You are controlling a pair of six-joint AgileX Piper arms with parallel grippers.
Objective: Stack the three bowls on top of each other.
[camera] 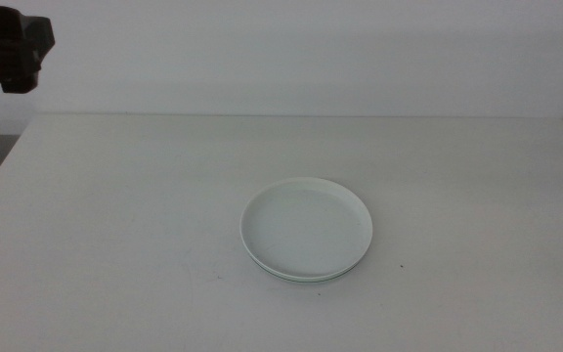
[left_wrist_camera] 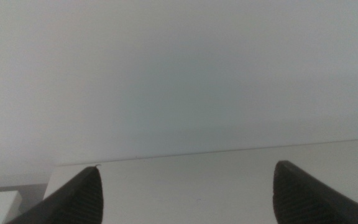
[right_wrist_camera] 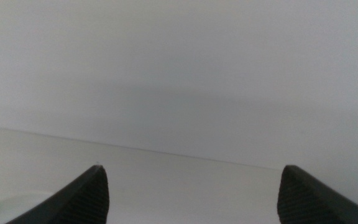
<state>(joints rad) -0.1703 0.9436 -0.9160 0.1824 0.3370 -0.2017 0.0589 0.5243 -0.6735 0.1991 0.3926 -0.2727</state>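
Left tool is hanging high at the far left corner of the middle view, well apart from the bowls, with nothing between its jaws; in the left wrist view those jaws are standing wide apart over the bare desk edge. Right tool is lying out of the middle view; its own camera is showing two ribbed dark jaws spread wide and gripping nothing, with a pale curved rim just visible at one corner of that picture.

Stack of bowls is resting near the centre of the desk. A white bowl is sitting uppermost, and a thin pale green edge is peeking out beneath its near rim; whether a third, grey bowl is lying underneath cannot be told. The stacking is appearing largely or wholly done.

Judged from shape and finish, the bowls are looking like light, stiff plastic: shallow, round, plate-like, with a low upturned rim and a smooth matt surface giving little friction. Any further hold is best taken by pinching the rim wall, one jaw inside and one outside, since the flat floor is offering no purchase. The desk is appearing white, smooth and level.
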